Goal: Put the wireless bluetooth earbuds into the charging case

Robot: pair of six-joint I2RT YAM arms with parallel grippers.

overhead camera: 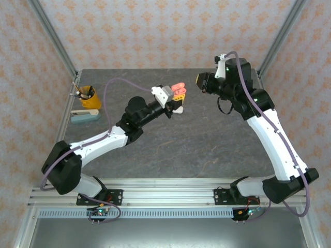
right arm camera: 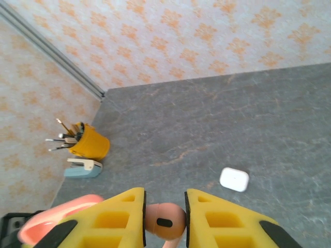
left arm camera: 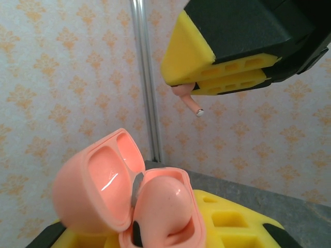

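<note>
My left gripper (overhead camera: 175, 94) is shut on an open coral-pink charging case (left arm camera: 98, 181), held above the table with its lid swung left. One pink earbud (left arm camera: 163, 206) sits in the case's right well. My right gripper (right arm camera: 165, 206) is shut on a second pink earbud (right arm camera: 164, 221), pinched by its head between the yellow fingers. In the left wrist view that earbud (left arm camera: 187, 99) hangs stem-down from the right gripper (left arm camera: 227, 70), above and to the right of the case and apart from it. The case's lid (right arm camera: 57, 219) shows at the lower left of the right wrist view.
A closed white case (right arm camera: 234, 179) lies on the grey table (overhead camera: 207, 134), under the left gripper in the top view (overhead camera: 177, 110). A yellow cup of brushes (overhead camera: 88, 96) and a pale blue stapler (overhead camera: 85, 115) stand at the far left by the wall.
</note>
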